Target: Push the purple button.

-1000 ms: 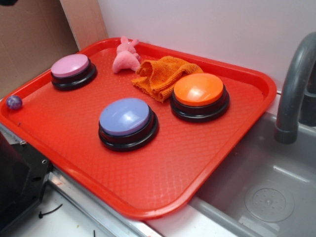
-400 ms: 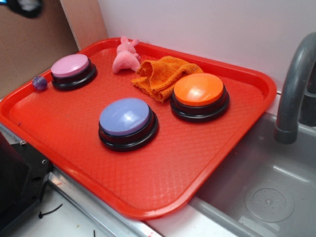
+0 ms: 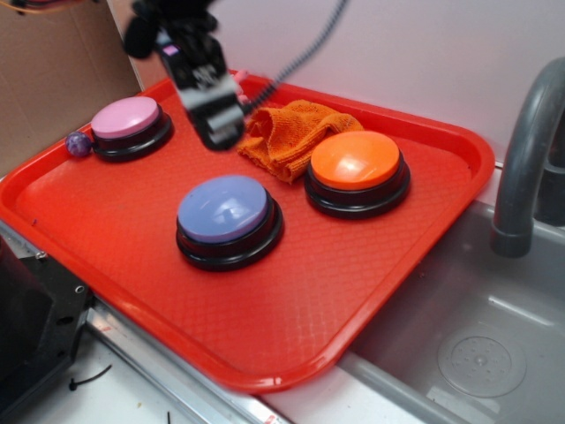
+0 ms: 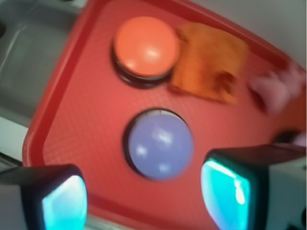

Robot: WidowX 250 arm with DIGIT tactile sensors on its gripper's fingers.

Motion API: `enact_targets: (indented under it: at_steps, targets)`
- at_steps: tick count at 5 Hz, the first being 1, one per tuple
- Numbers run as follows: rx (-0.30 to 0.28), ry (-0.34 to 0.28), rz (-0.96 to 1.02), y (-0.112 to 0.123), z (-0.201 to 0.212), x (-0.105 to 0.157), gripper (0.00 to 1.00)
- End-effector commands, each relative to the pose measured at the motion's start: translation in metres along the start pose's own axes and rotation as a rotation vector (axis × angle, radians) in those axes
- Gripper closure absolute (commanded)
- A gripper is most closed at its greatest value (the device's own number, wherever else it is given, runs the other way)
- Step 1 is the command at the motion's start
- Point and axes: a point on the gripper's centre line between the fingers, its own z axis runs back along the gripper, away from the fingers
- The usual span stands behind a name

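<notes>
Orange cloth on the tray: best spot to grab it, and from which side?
A guess: grip the orange cloth at the raised, bunched fold on top, coming straight down. It lies crumpled on the red tray, with the orange button close on one side, so a side approach looks crowded. The hand hovers just beside it.

Tray (image 3: 388, 256): red, fine diamond-textured pattern. Purple button (image 3: 222, 208): lavender blue-purple dome on black base. Orange button (image 3: 355, 160): orange dome, black base. Smaller button (image 3: 126, 117): pink-mauve top, black base. Cloth (image 3: 287, 134): orange. Small ball (image 3: 79, 144): purple. Gripper (image 4: 144, 201): black, with glowing teal-cyan finger pads (image 4: 225, 194). Sink (image 3: 477, 327): grey.
</notes>
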Motion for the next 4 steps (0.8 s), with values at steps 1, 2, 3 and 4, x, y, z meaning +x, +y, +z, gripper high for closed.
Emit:
enact_targets:
  at_steps: [1, 2, 3, 4]
  targets:
    - [-0.035, 0.003, 0.060, 0.030, -0.044, -0.026, 0.00]
    - [-0.058, -0.018, 0.130, 0.038, -0.063, -0.027, 0.00]
    - [-0.064, 0.003, 0.115, 0.035, -0.076, -0.018, 0.00]
    - [-0.063, 0.036, 0.099, 0.027, -0.083, -0.018, 0.00]
